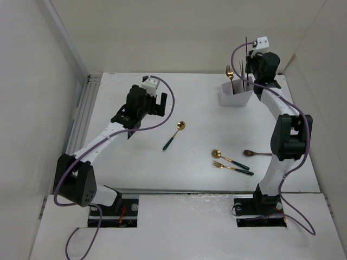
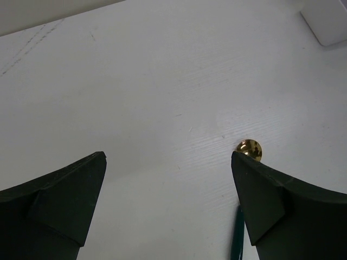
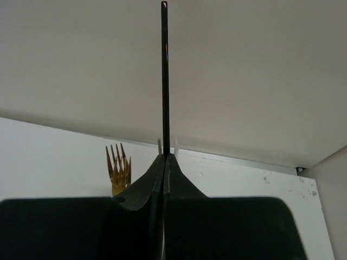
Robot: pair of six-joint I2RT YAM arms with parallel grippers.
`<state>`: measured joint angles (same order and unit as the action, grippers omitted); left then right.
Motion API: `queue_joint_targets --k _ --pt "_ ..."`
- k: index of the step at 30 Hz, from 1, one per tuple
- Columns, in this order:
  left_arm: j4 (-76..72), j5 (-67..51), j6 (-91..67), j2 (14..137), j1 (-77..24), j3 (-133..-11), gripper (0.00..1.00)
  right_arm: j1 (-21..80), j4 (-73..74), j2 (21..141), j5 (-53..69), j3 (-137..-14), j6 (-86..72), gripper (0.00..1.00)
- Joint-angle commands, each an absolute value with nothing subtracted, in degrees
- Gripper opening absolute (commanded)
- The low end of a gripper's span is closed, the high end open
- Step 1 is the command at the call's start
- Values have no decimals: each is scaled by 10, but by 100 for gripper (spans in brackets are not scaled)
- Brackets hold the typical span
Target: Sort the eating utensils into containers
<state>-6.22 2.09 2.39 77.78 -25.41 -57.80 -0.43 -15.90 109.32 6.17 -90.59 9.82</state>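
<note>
The right gripper is pinched shut on a dark chopstick, which it holds upright. It hangs above the holder at the upper right of the top view, where a gold fork stands. The chopstick should probably go straight down into a compartment before release. The left gripper gapes empty near a spoon.

We record: holder far right, gold fork upright inside; chopstick vertical nearby; spoon mid-table; second spoon, green fork, brown spoon flat, front right.
</note>
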Motion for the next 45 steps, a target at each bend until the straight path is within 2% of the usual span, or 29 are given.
queue_joint_targets --k 1,10,19,20,24,26,29,33,37,45 --pt "-71 19 33 807 -248 -634 100 -16 -278 1092 107 -911 118 0" --pt "-65 19 33 878 -248 -690 100 -38 -291 1138 130 -891 91 0" --pt "-72 -61 104 903 -248 -643 100 -38 -308 1112 126 -794 69 0" --pt "-67 -67 114 903 -248 -636 100 -38 -308 1112 131 -780 64 12" --pt "-24 -72 175 933 -253 -635 100 -38 -308 1090 154 -760 59 29" --pt "29 -83 190 949 -268 -659 100 -38 -308 1075 154 -755 59 31" --pt "82 -105 196 977 -273 -686 93 -38 -308 1044 159 -750 54 34" --pt "98 -128 219 988 -279 -680 90 -38 -308 982 151 -732 48 43" --pt "114 -148 245 988 -291 -680 85 -38 -294 920 137 -713 48 56" --pt "165 -178 250 1017 -310 -697 85 -10 -226 839 124 -689 48 62"
